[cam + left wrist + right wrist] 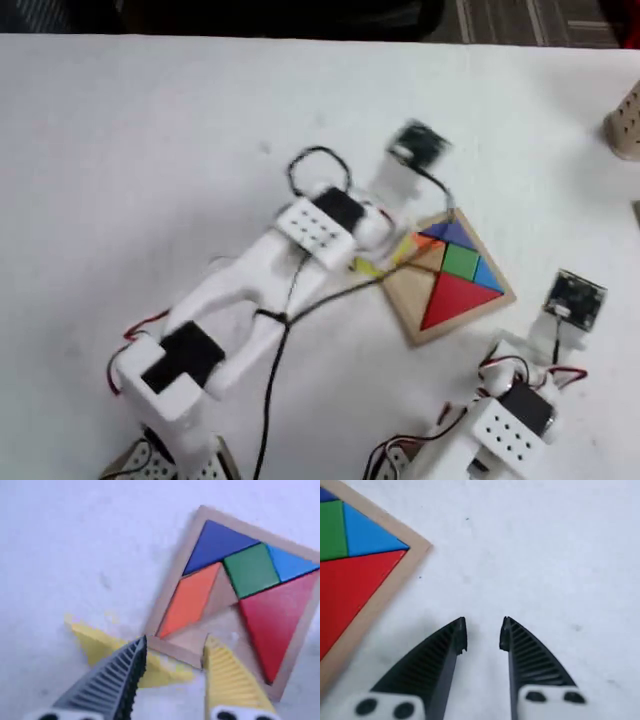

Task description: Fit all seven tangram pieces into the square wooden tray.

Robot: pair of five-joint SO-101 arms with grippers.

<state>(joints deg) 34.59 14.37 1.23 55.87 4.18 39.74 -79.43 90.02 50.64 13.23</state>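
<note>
Six pieces lie in the tray; the yellow triangle lies flat on the table just beside its rim. My left pincer hangs apart above both, and my right pincer hangs apart beside the tray. The triangle looks thin, stiff, light and probably slippery, so I'd pinch opposite edges.

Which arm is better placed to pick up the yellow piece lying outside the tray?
Probably left. The left hand, open, sits at the yellow piece, by a corner of the tray. The right hand, also open, is over bare table at the opposite corner.
</note>
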